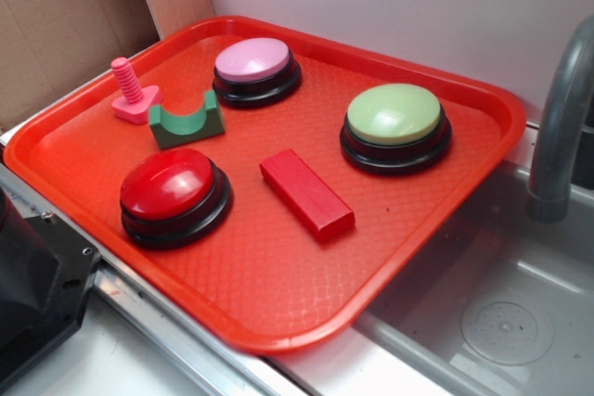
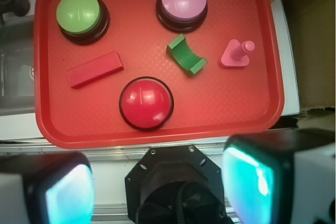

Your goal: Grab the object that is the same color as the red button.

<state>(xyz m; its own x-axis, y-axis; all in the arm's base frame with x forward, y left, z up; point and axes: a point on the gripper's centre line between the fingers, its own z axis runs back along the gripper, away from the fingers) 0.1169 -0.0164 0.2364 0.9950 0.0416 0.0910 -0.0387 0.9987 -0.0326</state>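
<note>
The red block (image 1: 306, 194) (image 2: 94, 68) lies flat on the red-orange tray (image 1: 269, 294) (image 2: 231, 108), near its middle. The red button (image 1: 173, 192) (image 2: 146, 102), a glossy dome on a black base, sits beside it toward the tray's near edge. In the wrist view my gripper (image 2: 157, 187) hangs high over the robot's black base, outside the tray's near edge. Its two teal-padded fingers (image 2: 68, 192) stand wide apart with nothing between them. The gripper itself does not show in the exterior view.
On the tray also stand a pink-domed button (image 1: 255, 70) (image 2: 182, 3), a pale green-domed button (image 1: 395, 124) (image 2: 80, 14), a green arch block (image 1: 186, 120) (image 2: 186, 54) and a pink bolt (image 1: 133, 92) (image 2: 237, 54). A grey sink (image 1: 501, 322) with a faucet (image 1: 557, 127) lies to the right.
</note>
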